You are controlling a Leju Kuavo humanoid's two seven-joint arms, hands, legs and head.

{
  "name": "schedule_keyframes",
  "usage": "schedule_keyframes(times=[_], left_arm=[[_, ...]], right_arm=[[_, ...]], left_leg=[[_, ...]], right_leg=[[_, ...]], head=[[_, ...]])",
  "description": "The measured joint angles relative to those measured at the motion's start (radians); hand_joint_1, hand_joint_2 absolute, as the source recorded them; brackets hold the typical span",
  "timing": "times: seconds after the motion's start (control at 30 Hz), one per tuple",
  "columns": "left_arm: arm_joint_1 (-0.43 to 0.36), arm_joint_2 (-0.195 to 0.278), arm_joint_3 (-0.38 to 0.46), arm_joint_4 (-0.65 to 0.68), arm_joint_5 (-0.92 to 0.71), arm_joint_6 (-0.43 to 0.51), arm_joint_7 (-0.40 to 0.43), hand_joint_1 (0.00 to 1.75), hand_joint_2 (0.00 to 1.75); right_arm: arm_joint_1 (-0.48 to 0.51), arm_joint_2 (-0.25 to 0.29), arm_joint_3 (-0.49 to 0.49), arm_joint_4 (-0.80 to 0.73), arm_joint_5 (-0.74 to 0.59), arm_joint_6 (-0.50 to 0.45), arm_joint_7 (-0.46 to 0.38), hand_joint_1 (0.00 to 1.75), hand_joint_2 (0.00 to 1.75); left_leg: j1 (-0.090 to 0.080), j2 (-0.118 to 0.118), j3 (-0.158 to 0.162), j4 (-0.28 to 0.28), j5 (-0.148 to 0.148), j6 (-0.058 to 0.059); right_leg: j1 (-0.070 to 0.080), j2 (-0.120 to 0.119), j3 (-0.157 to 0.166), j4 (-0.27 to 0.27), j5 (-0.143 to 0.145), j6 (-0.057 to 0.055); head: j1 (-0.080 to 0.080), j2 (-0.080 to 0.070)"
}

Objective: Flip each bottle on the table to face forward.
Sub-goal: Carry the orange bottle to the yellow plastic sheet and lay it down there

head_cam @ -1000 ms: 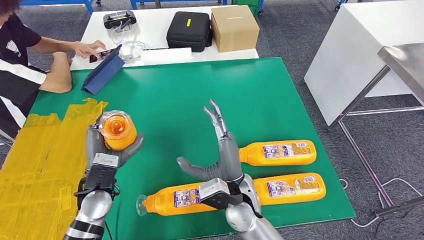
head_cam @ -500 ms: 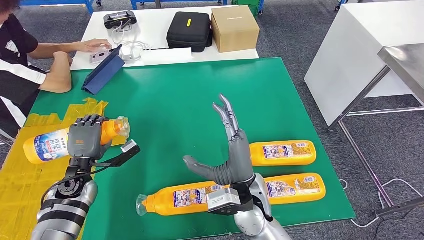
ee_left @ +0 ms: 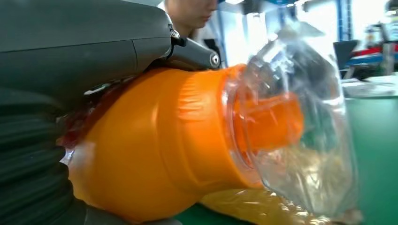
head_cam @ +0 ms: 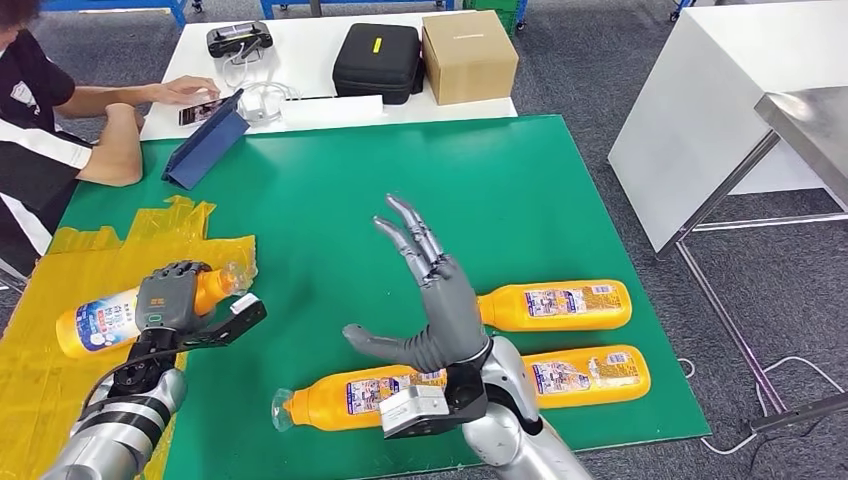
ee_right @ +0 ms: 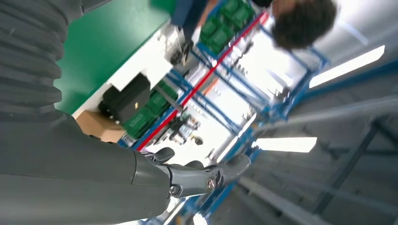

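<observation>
My left hand (head_cam: pixel 168 296) grips an orange bottle (head_cam: pixel 100 318) low over the yellow sheet (head_cam: pixel 60 340) at the table's left, label up, clear-capped neck toward the middle. Up close, the left wrist view shows that bottle (ee_left: pixel 155 154) and its clear cap (ee_left: pixel 300 126). My right hand (head_cam: pixel 425 300) is raised above the table, fingers spread, holding nothing. Below it lies a second orange bottle (head_cam: pixel 350 398), cap to the left. Two more orange bottles lie at the right, one (head_cam: pixel 555 305) farther back, one (head_cam: pixel 590 375) nearer the front edge.
A person sits at the far left, a hand (head_cam: pixel 195 92) on a phone, beside a blue tablet cover (head_cam: pixel 205 140). On a white table behind sit a black case (head_cam: pixel 377 62) and a cardboard box (head_cam: pixel 468 55). White and metal tables (head_cam: pixel 720 120) flank the right.
My left hand turned the bottle from upright to lying sideways and lowered it over the yellow sheet. My right hand stayed raised and drifted slightly left.
</observation>
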Motion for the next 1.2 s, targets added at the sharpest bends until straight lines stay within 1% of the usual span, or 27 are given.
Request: schedule_keyframes(times=[0.07,0.13,0.27,0.37,0.57,0.7,0.8,0.9,1.0,1.1,1.2], left_arm=[[-0.009,-0.002,0.016,0.047,0.035,0.048,-0.02,0.0,1.75],[-0.016,-0.006,0.038,0.081,0.08,0.073,-0.054,0.0,1.75],[-0.027,-0.019,0.079,0.115,0.147,0.069,-0.105,0.0,1.75],[-0.036,-0.028,0.104,0.13,0.184,0.043,-0.129,0.0,1.75],[-0.049,-0.052,0.151,0.141,0.28,-0.053,-0.19,0.0,1.75],[-0.057,-0.068,0.176,0.141,0.324,-0.095,-0.224,0.0,1.75],[-0.062,-0.084,0.203,0.132,0.436,-0.173,-0.304,0.0,1.75],[-0.051,-0.11,0.231,0.088,0.582,-0.289,-0.38,0.0,1.75],[-0.019,-0.135,0.237,0.009,0.705,-0.378,-0.402,0.0,1.75],[0.011,-0.152,0.232,-0.065,0.781,-0.421,-0.406,0.0,1.75],[0.032,-0.161,0.225,-0.111,0.8,-0.433,-0.406,0.0,1.75]], right_arm=[[-0.017,-0.01,0.02,0.017,0.029,0.026,0.023,0.0,1.75],[-0.038,-0.024,0.043,0.038,0.071,0.063,0.056,0.0,1.75],[-0.068,-0.051,0.085,0.083,0.136,0.113,0.1,0.0,1.75],[-0.091,-0.065,0.113,0.117,0.165,0.146,0.117,0.0,1.75],[-0.123,-0.088,0.163,0.169,0.191,0.201,0.122,0.0,1.75],[-0.14,-0.102,0.186,0.192,0.196,0.219,0.122,0.0,1.75],[-0.153,-0.116,0.204,0.206,0.168,0.262,0.106,0.0,1.75],[-0.154,-0.132,0.216,0.216,0.098,0.301,0.073,0.0,1.75],[-0.152,-0.152,0.222,0.224,0.039,0.353,0.045,0.0,1.75],[-0.151,-0.175,0.233,0.238,0.012,0.393,0.023,0.0,1.75],[-0.151,-0.191,0.242,0.249,0.003,0.402,0.016,0.0,1.75]], left_leg=[[0.0,0.0,0.0,0.0,0.0,0.0],[0.0,0.0,0.0,0.0,0.0,0.0],[0.0,0.0,0.0,0.0,0.0,0.0],[0.0,0.0,0.0,0.0,0.0,0.0],[0.0,-0.001,0.001,0.0,0.0,0.0],[0.0,-0.003,0.002,0.0,0.0,0.0],[0.0,-0.005,0.004,0.0,0.001,0.0],[0.0,-0.009,0.005,0.0,0.002,0.001],[0.0,-0.009,0.005,0.0,0.002,0.001],[0.0,-0.008,0.005,0.0,0.002,0.002],[0.0,-0.006,0.004,0.0,0.002,0.002]], right_leg=[[0.0,0.0,0.0,0.0,0.0,0.0],[0.0,0.0,0.0,0.0,0.0,0.0],[0.0,0.0,0.0,0.0,0.0,0.0],[0.0,0.0,0.0,0.0,0.0,0.0],[0.0,-0.001,0.001,0.0,0.0,0.0],[0.0,-0.001,0.003,0.0,0.0,0.0],[0.0,-0.003,0.006,0.0,0.0,0.0],[0.0,-0.008,0.008,-0.001,-0.001,0.0],[0.0,-0.008,0.008,-0.001,0.0,0.0],[0.0,-0.008,0.007,-0.001,0.001,0.0],[0.0,-0.007,0.006,-0.001,0.002,-0.002]], head=[[0.0,0.0],[0.0,0.0],[0.0,0.0],[0.0,0.0],[0.0,0.0],[0.0,0.0],[0.0,0.0],[0.0,0.0],[0.0,0.0],[0.0,0.0],[0.0,0.0]])
